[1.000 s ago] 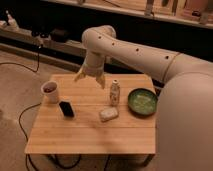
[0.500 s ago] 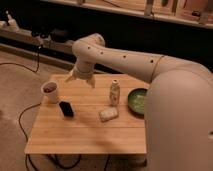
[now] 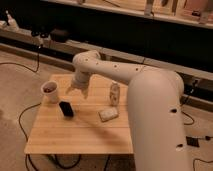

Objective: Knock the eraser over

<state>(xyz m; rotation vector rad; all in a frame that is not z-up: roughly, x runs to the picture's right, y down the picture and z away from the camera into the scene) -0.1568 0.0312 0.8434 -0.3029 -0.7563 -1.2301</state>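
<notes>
The eraser (image 3: pixel 66 109) is a small black block standing upright on the left part of the wooden table (image 3: pixel 75 137). It is just right of and in front of the white mug (image 3: pixel 50 91). My gripper (image 3: pixel 77 90) hangs at the end of the white arm, above the table. It is behind and slightly right of the eraser, a short gap away and not touching it.
A small pale bottle (image 3: pixel 114 93) stands right of the gripper. A beige sponge-like block (image 3: pixel 108 114) lies in front of the bottle. My bulky white arm (image 3: pixel 152 110) covers the table's right side. Cables lie on the floor at the left.
The arm has swung left across the table, bringing the gripper closer to the eraser and mug. The arm now hides the green bowl. The eraser has not moved.
</notes>
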